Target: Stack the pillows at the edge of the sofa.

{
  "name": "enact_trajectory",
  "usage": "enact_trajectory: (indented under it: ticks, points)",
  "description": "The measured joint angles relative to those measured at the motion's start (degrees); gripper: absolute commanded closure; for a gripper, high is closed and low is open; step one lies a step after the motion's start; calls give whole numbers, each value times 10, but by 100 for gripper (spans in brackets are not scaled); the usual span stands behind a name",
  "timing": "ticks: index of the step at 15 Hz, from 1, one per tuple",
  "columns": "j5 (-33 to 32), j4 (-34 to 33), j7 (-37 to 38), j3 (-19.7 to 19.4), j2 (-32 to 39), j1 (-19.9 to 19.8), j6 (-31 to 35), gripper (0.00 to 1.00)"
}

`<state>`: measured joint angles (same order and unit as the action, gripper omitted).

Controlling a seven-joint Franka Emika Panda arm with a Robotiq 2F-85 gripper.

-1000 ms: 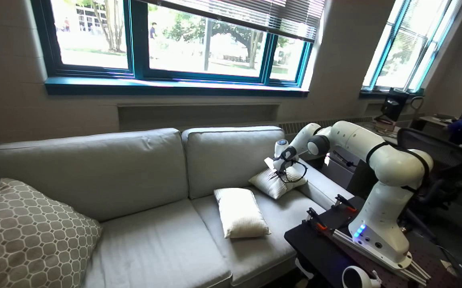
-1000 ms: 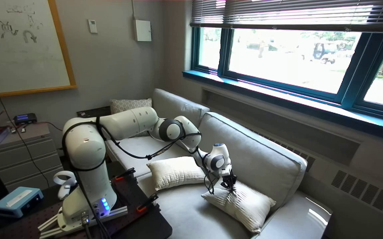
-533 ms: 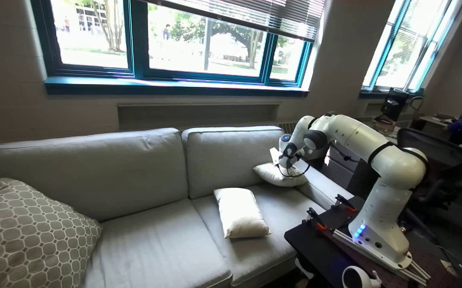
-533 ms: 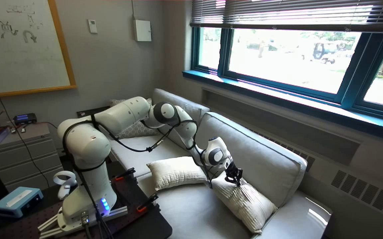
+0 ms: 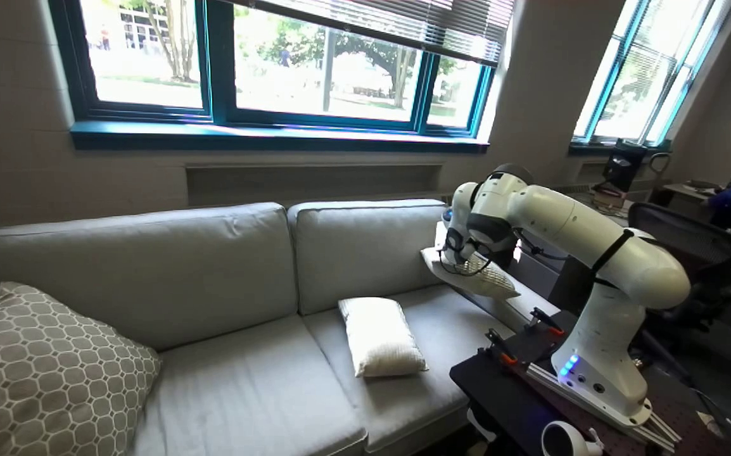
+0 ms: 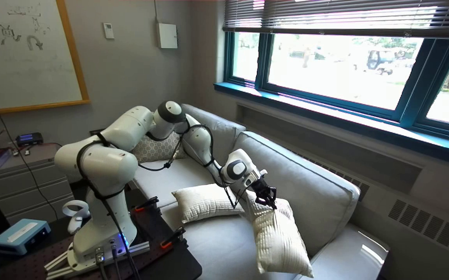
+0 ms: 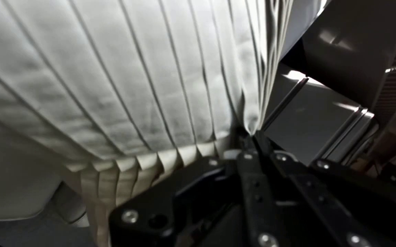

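In the wrist view, a pinch of cream pleated fabric runs between the black fingertips of my gripper (image 7: 253, 134), which is shut on one pillow (image 7: 143, 75). That pillow (image 6: 281, 243) hangs tilted below the gripper (image 6: 272, 204) in an exterior view, over the seat end by the padded arm. It looks lifted off the seat, and its far end sags downward. The wrist partly covers the same pillow (image 5: 489, 282) in an exterior view. A second white pillow (image 5: 381, 335) lies flat on the grey sofa (image 5: 245, 380), near the middle of its right-hand seat, apart from the gripper.
The sofa's padded arm (image 5: 533, 301) runs close beside the held pillow. Upright back cushions (image 6: 294, 182) stand behind it. A patterned cushion (image 5: 55, 373) leans at the far end of the sofa. The robot's black table (image 5: 492, 386), with orange clamps (image 5: 508, 359), borders the seat front.
My gripper has risen, lifting the held pillow, which has swung towards the padded arm and the robot's side and now hangs more steeply. The second pillow has stayed where it was.
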<state>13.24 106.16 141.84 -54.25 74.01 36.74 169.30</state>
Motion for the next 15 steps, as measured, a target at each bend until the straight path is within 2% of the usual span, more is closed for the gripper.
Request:
enact_trajectory:
  ticks: [3,6,8,11,13,15]
  points:
    - [20,103,78,-65,-2,123,-49,98]
    - [116,179,71,-126,14,238,-151,98]
    - [158,189,71,-159,45,285,-240,98]
    - [183,166,72,-188,111,302,-362,98]
    - [129,155,73,-200,124,281,-392,99]
    - [69,131,72,-212,115,239,-406,99]
